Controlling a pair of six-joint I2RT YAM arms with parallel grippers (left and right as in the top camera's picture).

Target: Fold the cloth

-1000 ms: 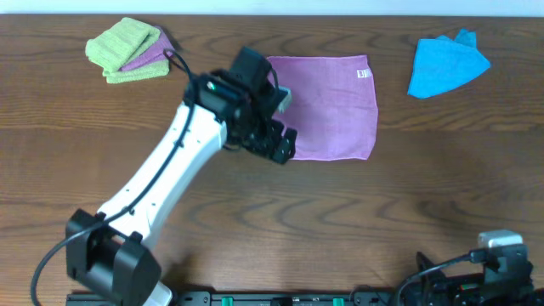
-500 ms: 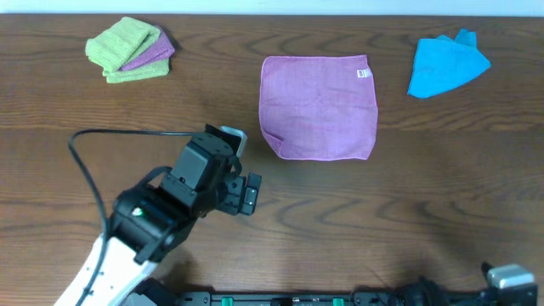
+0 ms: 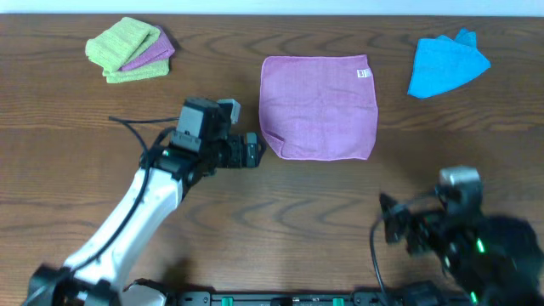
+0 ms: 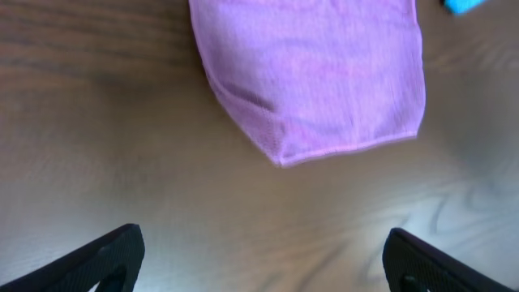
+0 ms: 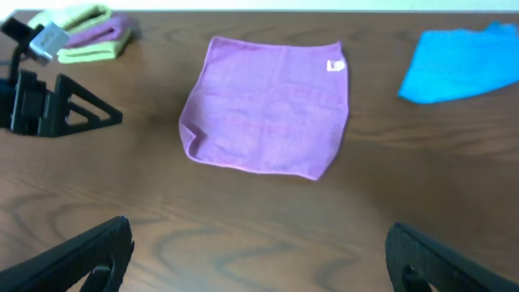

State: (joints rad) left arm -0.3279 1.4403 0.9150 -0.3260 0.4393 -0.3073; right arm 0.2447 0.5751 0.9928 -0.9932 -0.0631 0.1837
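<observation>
A small pile of folded lime-green terry cloths (image 3: 124, 46) with a violet one between them lies far out to the left of the left end effector (image 3: 252, 150), well apart from it. That end effector hangs low over the brown wooden table (image 3: 280, 221), its two black fingers (image 4: 105, 258) spread wide with nothing between them. Just to its right, close to the fingertips but not touching them, lies the purple-violet square terry cloth (image 3: 319, 106). It is spread flat on the table, its near left corner slightly rumpled, and a small white tag (image 3: 364, 73) sits at its far right corner. The right end effector (image 3: 393, 228) sits nearer the table's front edge, blurred in the overhead view. Its fingers (image 5: 85, 251) also stand wide apart and empty, with the cloth well ahead of it and to its left. A crumpled bright blue cloth (image 3: 448, 64) lies far ahead of the right end effector.
</observation>
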